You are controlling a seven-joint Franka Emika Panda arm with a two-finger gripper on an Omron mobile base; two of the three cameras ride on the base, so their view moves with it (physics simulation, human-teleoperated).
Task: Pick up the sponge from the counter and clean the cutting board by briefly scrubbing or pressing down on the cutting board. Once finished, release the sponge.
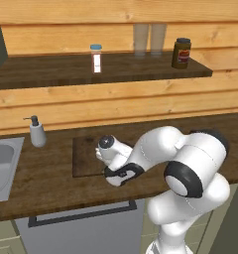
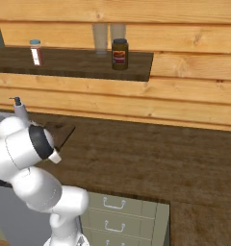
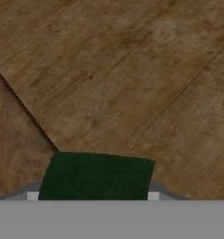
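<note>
Gripper [image 3: 92, 198] sits clamped on the sponge [image 3: 96, 176], whose dark green top spans the space between the 2 finger tips in the hand view, so the block is held rather than lying on the counter [image 1: 46, 188]. Beneath it runs wood grain with a dark edge line crossing at the left, which I judge to be the border of the cutting board [image 1: 86, 158]; in the left base view the hand hangs low over that board, to the right of the sink [image 1: 2, 168]. The step in hand looks like the scrub itself. To do it well, keep the sponge flat, bring it straight down until it presses the board, rub briefly inside the board's edges, and only then let go. Counted: 1 sponge, 1 cutting board, 1 sink, 1 soap dispenser [image 1: 37, 131] just right of the sink, and on the wall shelf [image 1: 51, 67] 1 small white bottle [image 1: 96, 58], 2 clear glasses [image 1: 149, 38] and 1 dark jar [image 1: 181, 52].
</note>
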